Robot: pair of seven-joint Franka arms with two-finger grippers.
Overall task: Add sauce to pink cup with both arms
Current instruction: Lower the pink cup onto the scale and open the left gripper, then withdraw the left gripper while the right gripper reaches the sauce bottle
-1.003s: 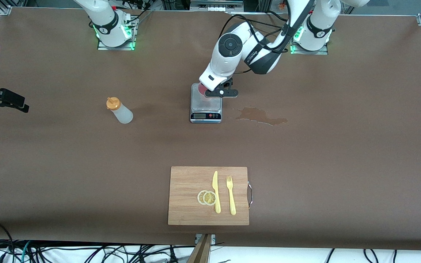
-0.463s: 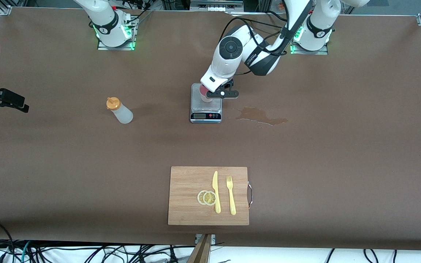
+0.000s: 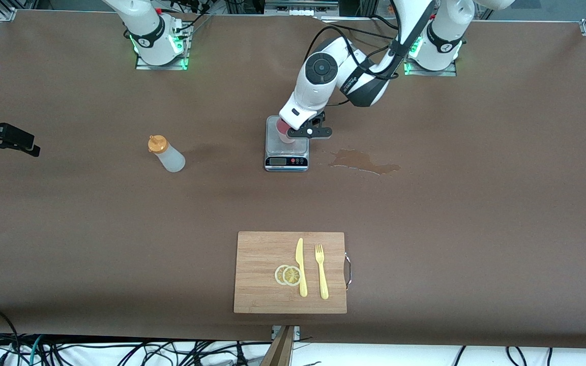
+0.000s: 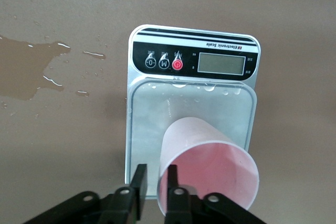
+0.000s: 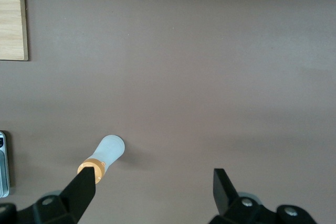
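1. Brown table [image 3: 476, 213] carries a scale [image 3: 286, 152], a board [image 3: 262, 284] nearer the camera, and a spill [image 3: 364, 161] beside the scale.
2. Pink cup [image 4: 210, 166] stands on the scale; the left claw [image 4: 155, 192] sits at its rim, one finger [image 4: 171, 184] inside and one outside, slightly apart, seemingly not pinching.
3. Sauce [image 3: 167, 155] stands upright toward the right arm's end.
4. Right claw [image 5: 152, 192] hangs wide open and empty, high above the table near the sauce.
5. Risk: lifting away could snag the rim and tip the cup.
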